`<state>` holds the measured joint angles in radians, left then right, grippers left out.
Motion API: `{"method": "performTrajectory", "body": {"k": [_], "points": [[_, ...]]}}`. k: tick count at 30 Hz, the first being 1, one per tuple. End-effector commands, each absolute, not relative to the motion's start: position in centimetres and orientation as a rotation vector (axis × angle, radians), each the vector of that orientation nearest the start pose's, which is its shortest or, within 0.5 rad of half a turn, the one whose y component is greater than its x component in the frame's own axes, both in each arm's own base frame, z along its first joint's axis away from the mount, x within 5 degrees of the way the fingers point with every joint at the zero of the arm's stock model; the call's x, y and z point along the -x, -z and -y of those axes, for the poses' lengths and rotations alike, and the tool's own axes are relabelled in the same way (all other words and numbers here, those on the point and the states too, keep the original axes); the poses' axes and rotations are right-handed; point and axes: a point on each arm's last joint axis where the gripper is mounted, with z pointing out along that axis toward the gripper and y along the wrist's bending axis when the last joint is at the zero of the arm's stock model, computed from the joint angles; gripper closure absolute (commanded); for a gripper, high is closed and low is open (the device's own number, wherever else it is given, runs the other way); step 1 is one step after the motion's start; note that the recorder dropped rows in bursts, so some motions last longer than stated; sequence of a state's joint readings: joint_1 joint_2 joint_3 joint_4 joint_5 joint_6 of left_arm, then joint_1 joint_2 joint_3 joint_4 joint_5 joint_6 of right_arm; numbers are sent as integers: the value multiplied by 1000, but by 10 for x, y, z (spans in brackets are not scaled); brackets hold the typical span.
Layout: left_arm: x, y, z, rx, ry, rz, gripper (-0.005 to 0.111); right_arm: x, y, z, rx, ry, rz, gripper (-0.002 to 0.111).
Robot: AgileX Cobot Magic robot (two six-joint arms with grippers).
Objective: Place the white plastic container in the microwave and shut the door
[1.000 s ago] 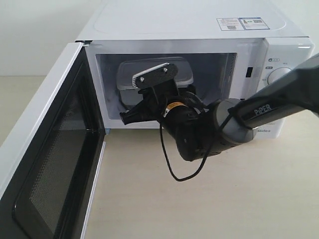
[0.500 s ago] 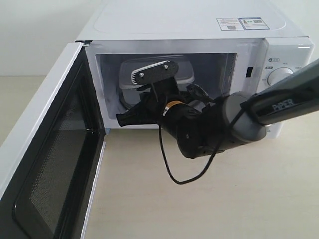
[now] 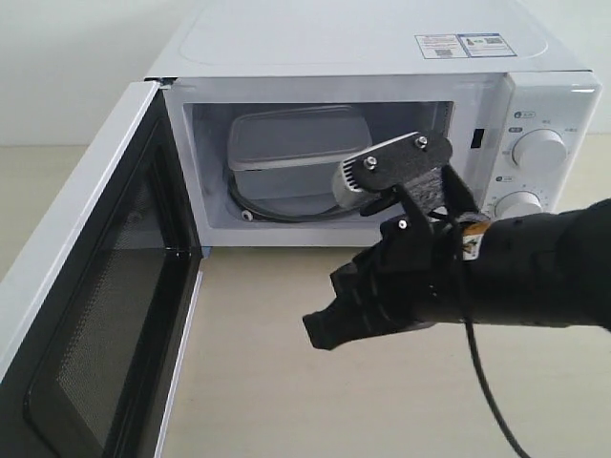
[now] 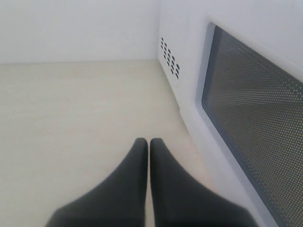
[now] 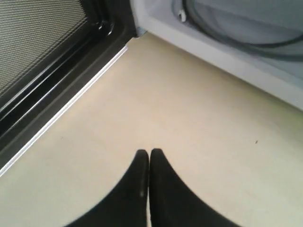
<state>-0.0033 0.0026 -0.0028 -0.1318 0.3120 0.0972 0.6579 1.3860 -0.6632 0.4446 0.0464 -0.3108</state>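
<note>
The white plastic container point(image 3: 291, 153) sits inside the open microwave point(image 3: 363, 52), toward the left of the cavity on the glass turntable. The door point(image 3: 105, 315) stands wide open at the left, its dark mesh window facing inward. My right gripper point(image 3: 317, 333) is shut and empty, hanging over the table in front of the cavity, well clear of the container; the right wrist view shows its tips point(image 5: 149, 153) above bare tabletop. My left gripper point(image 4: 149, 142) is shut and empty, low over the table beside the outer face of the door point(image 4: 255, 123).
The beige tabletop point(image 3: 382, 401) spreads in front of the microwave. Two round knobs point(image 3: 537, 150) sit on the microwave's right panel. The right arm's black cable point(image 3: 487, 391) trails down toward the front. The cavity's lower lip point(image 5: 222, 61) lies just ahead of the right gripper.
My right gripper has pulled back out of the cavity, moving right and toward the front, leaving the container inside. The door has not moved.
</note>
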Motion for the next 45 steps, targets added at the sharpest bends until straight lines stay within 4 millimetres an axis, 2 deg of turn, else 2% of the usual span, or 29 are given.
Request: {"method": "performTrajectory", "body": {"k": [1, 8, 13, 17, 22, 45], "points": [[-54, -186, 4, -12, 62, -1787, 103, -183, -236, -157, 722, -523, -2317, 108], [-54, -186, 4, -12, 62, -1787, 103, -142, -247, -143, 897, -629, -2510, 108], [-54, -186, 4, -12, 62, -1787, 103, -115, -250, -138, 993, -772, -2681, 108], [-54, -186, 4, -12, 62, -1787, 103, -101, -251, -135, 1068, -847, -2783, 108], [-54, -186, 4, -12, 62, -1787, 103, -98, -251, -133, 1111, -847, -2806, 108], [-54, -186, 4, -12, 62, -1787, 103, -102, -251, -134, 1081, -824, -2766, 108]]}}
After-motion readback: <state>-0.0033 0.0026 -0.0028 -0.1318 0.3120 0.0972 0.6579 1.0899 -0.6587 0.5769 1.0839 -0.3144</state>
